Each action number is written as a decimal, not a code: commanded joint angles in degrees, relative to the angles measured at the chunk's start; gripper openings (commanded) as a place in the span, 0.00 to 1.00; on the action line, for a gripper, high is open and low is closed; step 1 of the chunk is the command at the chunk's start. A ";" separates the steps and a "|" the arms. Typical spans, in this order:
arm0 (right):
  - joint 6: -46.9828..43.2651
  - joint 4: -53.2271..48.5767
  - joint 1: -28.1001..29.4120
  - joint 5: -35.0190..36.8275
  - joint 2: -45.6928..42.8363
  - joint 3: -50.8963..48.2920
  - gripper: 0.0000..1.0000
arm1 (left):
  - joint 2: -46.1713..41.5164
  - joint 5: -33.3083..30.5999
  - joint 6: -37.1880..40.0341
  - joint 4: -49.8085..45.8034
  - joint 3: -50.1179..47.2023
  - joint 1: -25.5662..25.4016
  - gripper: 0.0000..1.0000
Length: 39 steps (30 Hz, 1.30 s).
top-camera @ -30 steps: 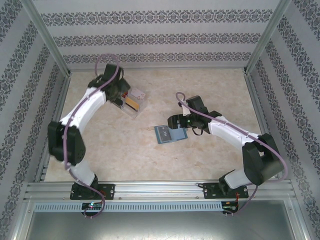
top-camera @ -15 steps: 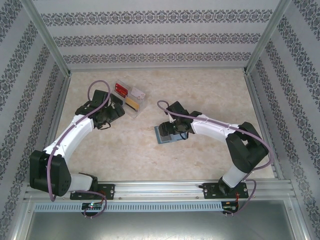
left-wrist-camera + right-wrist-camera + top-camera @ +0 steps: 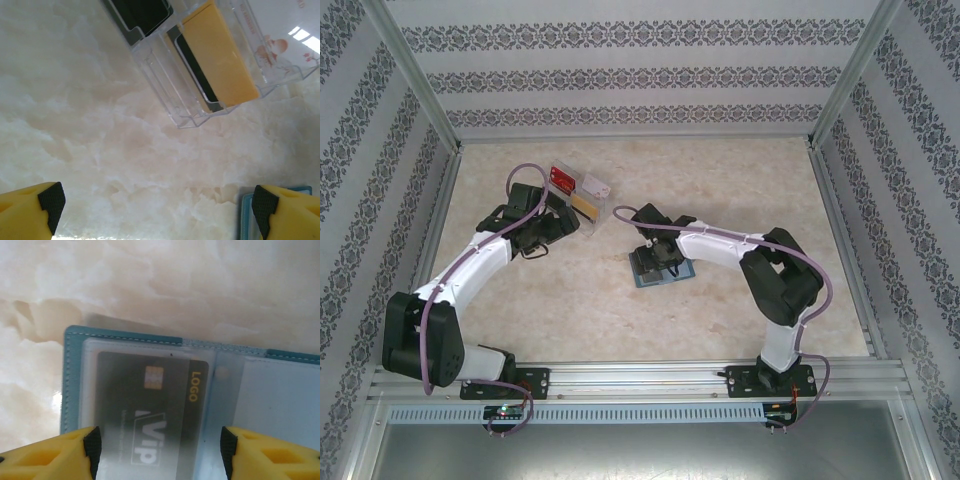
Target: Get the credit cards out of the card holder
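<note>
While left fingers (image 3: 45,205) gape wide over pale marbled tabletop (image 3: 125,150), right fingers (image 3: 70,455) stand apart astride a dark plastic card (image 3: 150,405) in a blue-grey wallet (image 3: 72,380).

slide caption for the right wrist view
Right gripper open above a dark credit card in the unfolded card holder.

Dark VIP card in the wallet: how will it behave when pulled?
The dark card looks thin and flat: probably stiff, light. It sits under a frosted sleeve, so likely drags. The wallet lies loose on a smooth table, so may slide along.
</note>
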 commanded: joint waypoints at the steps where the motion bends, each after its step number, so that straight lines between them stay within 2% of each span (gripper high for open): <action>1: -0.10 -2.52 0.65 1.47 1.77 1.36 0.65 | 0.87 1.90 1.87 3.88 -0.59 0.35 0.98; 12: 1.03 0.09 -1.26 -2.29 3.23 -1.41 0.51 | 3.00 7.37 -0.24 7.86 -2.20 -0.27 0.98; 22: 1.87 4.02 -3.60 -6.31 2.62 -4.58 0.37 | 6.34 12.84 -4.13 12.86 -3.36 -5.07 0.95; 27: 2.32 5.57 -4.52 -8.20 1.31 -5.81 0.33 | 9.31 16.81 -6.92 17.59 -3.58 -9.30 0.81; 32: 2.99 6.91 -5.56 -9.00 0.06 -7.23 0.27 | 13.41 20.05 -10.23 22.55 -3.29 -13.70 0.63; 39: 3.87 7.36 -6.32 -8.84 0.58 -7.98 0.17 | 19.47 22.96 -14.10 26.15 -1.42 -17.48 0.42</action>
